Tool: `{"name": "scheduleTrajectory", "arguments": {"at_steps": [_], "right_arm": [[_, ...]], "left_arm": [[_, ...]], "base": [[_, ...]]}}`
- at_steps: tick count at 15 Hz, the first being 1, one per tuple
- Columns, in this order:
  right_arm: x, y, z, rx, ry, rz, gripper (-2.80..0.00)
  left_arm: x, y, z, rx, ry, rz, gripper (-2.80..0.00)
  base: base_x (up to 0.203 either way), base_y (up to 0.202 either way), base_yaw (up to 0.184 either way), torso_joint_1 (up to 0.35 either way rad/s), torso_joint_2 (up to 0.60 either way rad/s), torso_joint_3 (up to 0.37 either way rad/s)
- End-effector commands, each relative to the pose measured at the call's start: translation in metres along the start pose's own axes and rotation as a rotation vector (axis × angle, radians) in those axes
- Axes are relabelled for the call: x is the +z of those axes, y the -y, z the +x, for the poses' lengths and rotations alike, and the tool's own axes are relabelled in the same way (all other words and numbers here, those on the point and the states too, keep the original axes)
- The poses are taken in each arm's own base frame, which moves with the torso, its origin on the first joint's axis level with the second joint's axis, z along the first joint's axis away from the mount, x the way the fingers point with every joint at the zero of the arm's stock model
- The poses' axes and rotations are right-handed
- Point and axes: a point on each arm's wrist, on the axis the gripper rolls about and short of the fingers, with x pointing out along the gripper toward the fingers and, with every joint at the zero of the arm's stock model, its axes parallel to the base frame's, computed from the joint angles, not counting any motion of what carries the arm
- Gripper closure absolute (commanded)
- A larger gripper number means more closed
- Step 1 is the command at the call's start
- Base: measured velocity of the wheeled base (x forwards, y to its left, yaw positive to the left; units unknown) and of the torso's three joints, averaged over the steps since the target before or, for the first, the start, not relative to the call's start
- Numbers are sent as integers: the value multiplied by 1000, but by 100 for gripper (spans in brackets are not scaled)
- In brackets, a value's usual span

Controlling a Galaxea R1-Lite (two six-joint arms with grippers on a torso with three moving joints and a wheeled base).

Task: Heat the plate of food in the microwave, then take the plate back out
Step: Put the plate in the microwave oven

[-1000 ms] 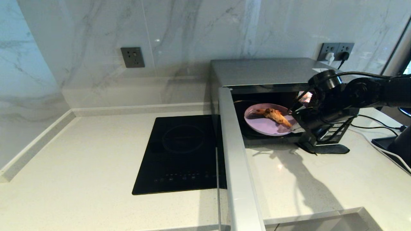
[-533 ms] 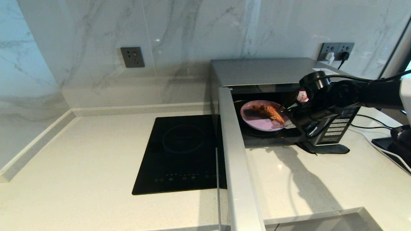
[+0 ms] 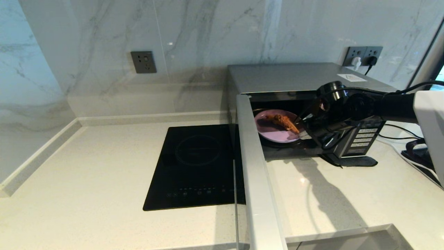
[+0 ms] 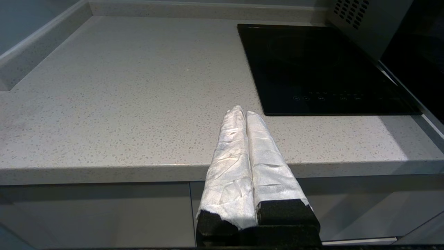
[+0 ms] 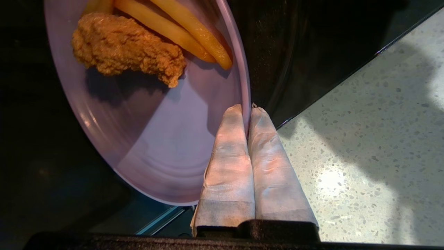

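Note:
The silver microwave (image 3: 288,76) stands at the back right with its door (image 3: 255,173) swung wide open toward me. Inside its dark cavity sits the lavender plate of food (image 3: 277,130), carrying a brown fried chicken piece (image 5: 128,48) and orange fries (image 5: 187,31). My right gripper (image 3: 303,133) reaches into the cavity mouth and is shut on the plate's (image 5: 156,139) near rim, one white-wrapped finger above it and one below (image 5: 247,109). My left gripper (image 4: 242,111) is parked low before the counter's front edge, fingers pressed together and empty; it is out of the head view.
A flat black induction cooktop (image 3: 196,163) lies left of the open door. The microwave's button panel (image 3: 360,139) is right of the cavity, behind my right arm. Cables and a dark tray (image 3: 416,152) lie at the far right. Wall sockets (image 3: 362,55) sit behind the microwave.
My right gripper has carried the plate leftward and deeper into the microwave cavity, and my arm has stretched further in. The left arm has not moved.

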Motion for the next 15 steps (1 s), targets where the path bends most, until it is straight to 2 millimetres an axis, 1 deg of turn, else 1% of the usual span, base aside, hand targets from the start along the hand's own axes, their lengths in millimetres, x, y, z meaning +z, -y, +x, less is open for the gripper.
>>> {"name": "scheduleTrajectory", "arguments": {"at_steps": [1,4,8,15], "right_arm": [[-2,4,5,-18,-11,9,0],[-4,8,0,-39,-20,11,0],[-10,19,-4,-93,-44,17,0],[-9,16,-6,-78,-37,14,0]], "left_arm": [[0,0,0,1,-1,-1,0],[0,0,0,1,-1,-1,0],[0,0,0,1,-1,-1,0],[0,0,0,1,-1,-1,0]], "base": [[0,0,0,0,0,0],[0,0,0,0,0,0],[0,0,0,0,0,0],[0,0,0,0,0,0]]}}
